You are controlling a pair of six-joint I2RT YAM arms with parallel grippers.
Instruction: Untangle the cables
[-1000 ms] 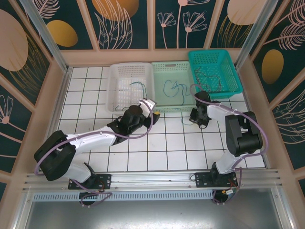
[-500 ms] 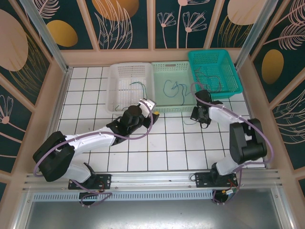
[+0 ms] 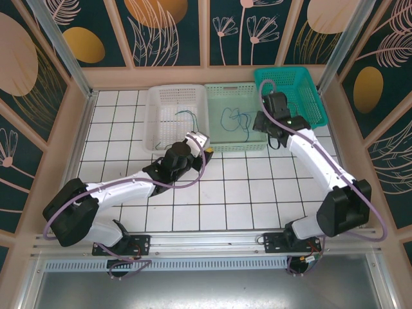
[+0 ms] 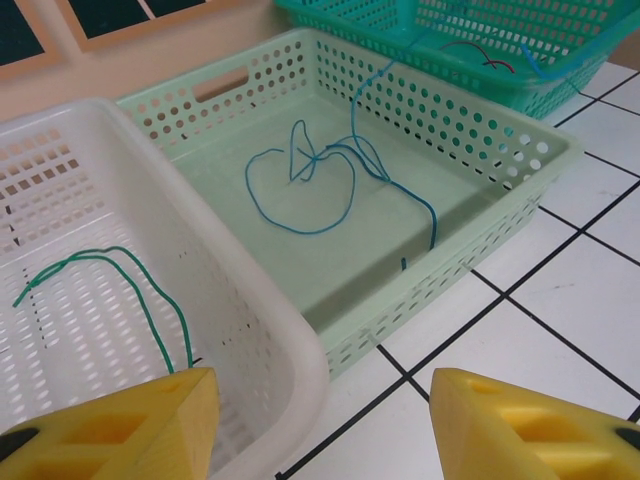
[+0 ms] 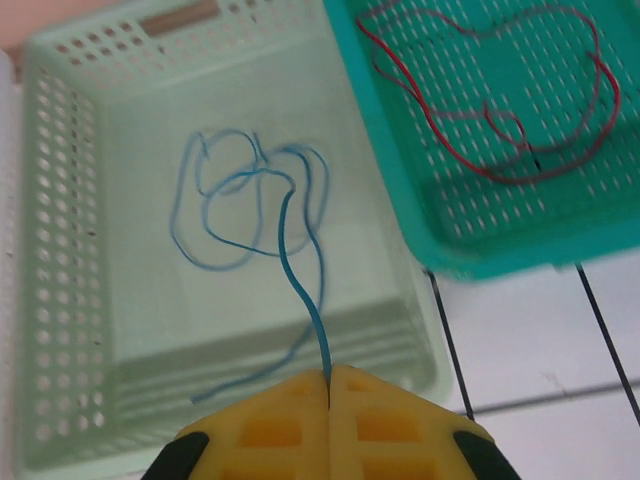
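Where the left pincer [image 3: 201, 143] [image 4: 322, 392] hangs over the tiled table [image 3: 244, 187], just short of the near right corner of the white basket [image 3: 154, 122] [image 4: 285, 335], its yellow fingers stand well apart with nothing between them. Beyond that corner, a green cable [image 3: 187, 116] [image 4: 110, 270] lies loose on the white basket's floor, apart from the fingers.

Further right, the right pincer [image 3: 269, 134] [image 5: 328, 385] sits above the near wall of the pale green basket [image 3: 225, 90] [image 5: 60, 300], close to its right corner. Its jaws are clenched flat together on a blue cable [image 3: 235, 119] [image 4: 310, 175] [image 5: 250, 200]. From the pinch the strand slopes down into a loose tangle of loops on the middle of that basket's floor. One free end trails back toward the near wall.

Beside it on the right, the teal basket [image 3: 309, 96] [image 5: 400, 180] holds a red cable [image 5: 440, 130] and a darker cable [image 5: 560, 170], looped together on its floor, well apart from either pincer.
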